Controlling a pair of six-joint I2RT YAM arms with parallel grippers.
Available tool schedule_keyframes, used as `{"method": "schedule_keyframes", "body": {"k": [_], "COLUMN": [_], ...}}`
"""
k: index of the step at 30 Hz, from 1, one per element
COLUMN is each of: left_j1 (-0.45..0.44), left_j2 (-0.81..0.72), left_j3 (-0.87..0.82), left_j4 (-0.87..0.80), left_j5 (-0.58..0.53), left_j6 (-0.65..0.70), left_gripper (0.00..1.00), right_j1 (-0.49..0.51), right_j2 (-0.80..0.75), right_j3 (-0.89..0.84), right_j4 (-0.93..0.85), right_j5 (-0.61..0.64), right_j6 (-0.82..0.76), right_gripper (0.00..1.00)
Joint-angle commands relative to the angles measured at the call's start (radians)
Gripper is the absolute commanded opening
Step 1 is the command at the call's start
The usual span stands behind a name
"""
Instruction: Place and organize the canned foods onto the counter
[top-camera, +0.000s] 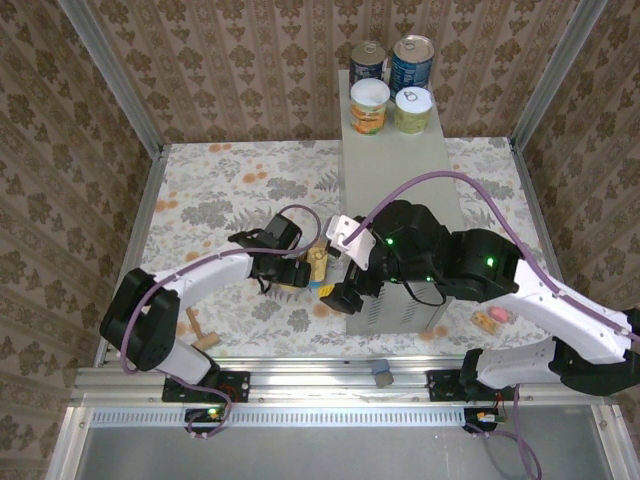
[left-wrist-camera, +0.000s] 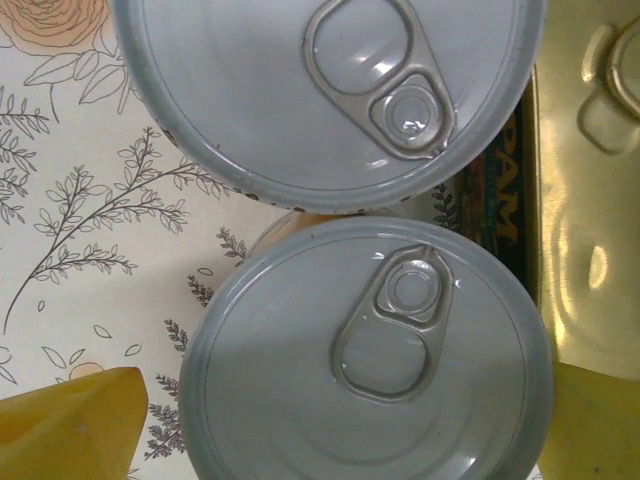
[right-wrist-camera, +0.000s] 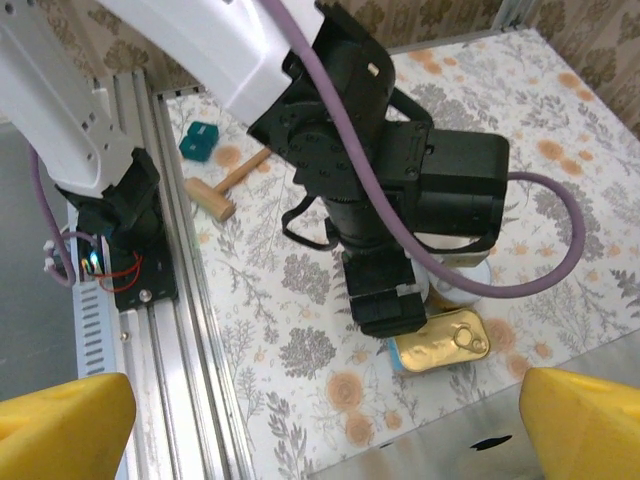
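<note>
Your left pincer (left-wrist-camera: 338, 422) hangs straight over an upright short can (left-wrist-camera: 370, 350). Its yellow fingers (left-wrist-camera: 75, 425) are spread wide, one on each side of the pale pull-tab lid. You cannot tell whether either finger touches the rim. The can's long axis points up at the pincer, so the coming move looks like a plain squeeze across its round body.

This can stands on the floral bench (top-camera: 230, 180), just left of the tall grey bench (top-camera: 400, 170), towards its near end. A second short can (left-wrist-camera: 330, 90) stands close against it. The flat gold tin (left-wrist-camera: 590, 200) lies between both cans and the tall grey bench, and its long side seems to run along that bench's left face. Watch the finger on that side, which sits near the tin's end.

Your right pincer (right-wrist-camera: 325, 430) is wide open and empty at the tall grey bench's near left corner. The right arm (top-camera: 420, 250) lies across the near end, so it may block a direct lift across.

At the far end stand four cans, among them a dark-blue can (top-camera: 412, 60) and a yellow-labelled can (top-camera: 369, 105). The top between them and the right arm is free.

The mallet (right-wrist-camera: 225, 190) and the teal block (right-wrist-camera: 200, 140) lie well left of the tall grey bench.
</note>
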Motion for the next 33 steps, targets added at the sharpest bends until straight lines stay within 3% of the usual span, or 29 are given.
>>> {"method": "schedule_keyframes", "body": {"k": [1,23,33], "left_j1": [-0.005,0.001,0.006], "left_j2": [0.018,-0.064,-0.073], "left_j3": [0.024,0.078,0.065], "left_j4": [0.006,-0.076,-0.067], "left_j5": [-0.03,-0.038,0.001], "left_j6": [-0.022,0.025,0.028], "left_gripper": [0.94,0.7,0.7], "right_j1": [0.012,0.013,0.012], "right_j2": [0.013,-0.011,-0.014], "right_j3": [0.023,-0.023,-0.026], "right_j4": [-0.066,-0.021,-0.016], "right_j5": [0.006,0.054,0.063], "right_j6": [-0.028,-0.053,-0.054], "right_gripper": [1.0,1.0,1.0]}}
